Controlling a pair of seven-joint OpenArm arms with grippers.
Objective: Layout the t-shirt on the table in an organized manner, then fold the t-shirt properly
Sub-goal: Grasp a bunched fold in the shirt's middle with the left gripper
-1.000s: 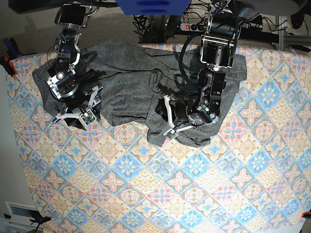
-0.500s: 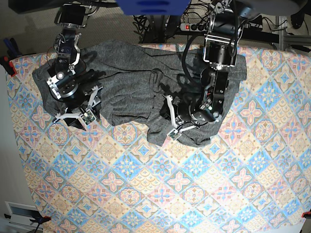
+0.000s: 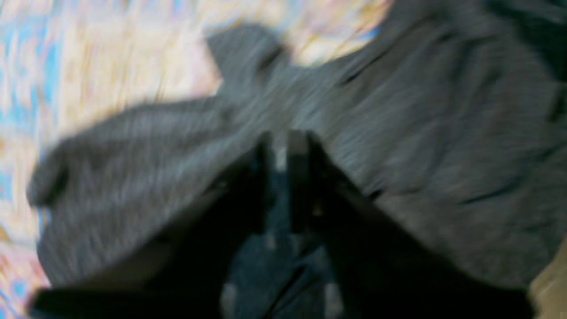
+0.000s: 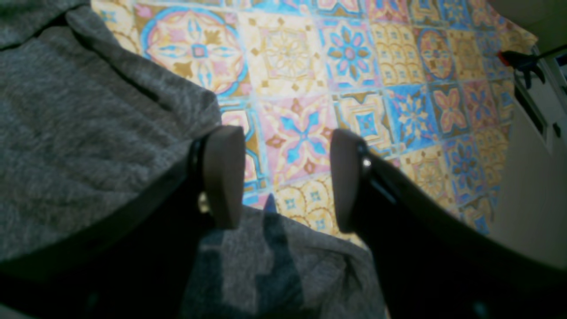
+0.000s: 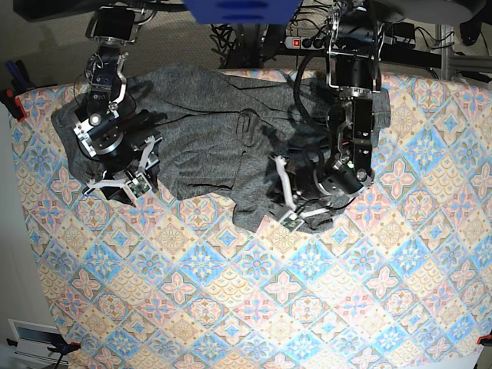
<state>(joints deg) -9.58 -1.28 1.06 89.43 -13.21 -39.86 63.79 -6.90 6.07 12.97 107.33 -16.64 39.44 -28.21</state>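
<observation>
The left wrist view is smeared by heavy motion blur. The right wrist view is sharper, softened nearby. Even overhead light is seen; short shadows are cast.

— What colour is the t-shirt (image 5: 207, 134)?

— Dark heather grey, plain, with no print showing; flecked lighter and darker up close.

— And the table (image 5: 254, 307)?

— A tile print: diamond floral medallions in blue, pink, peach and cream, with yellow-gold ones among them.

— The arms?

— Black. The right gripper (image 4: 288, 177) has black fingers. The left gripper (image 3: 283, 173) looks black too, though that view is badly blurred, so I would not swear to more.
</observation>
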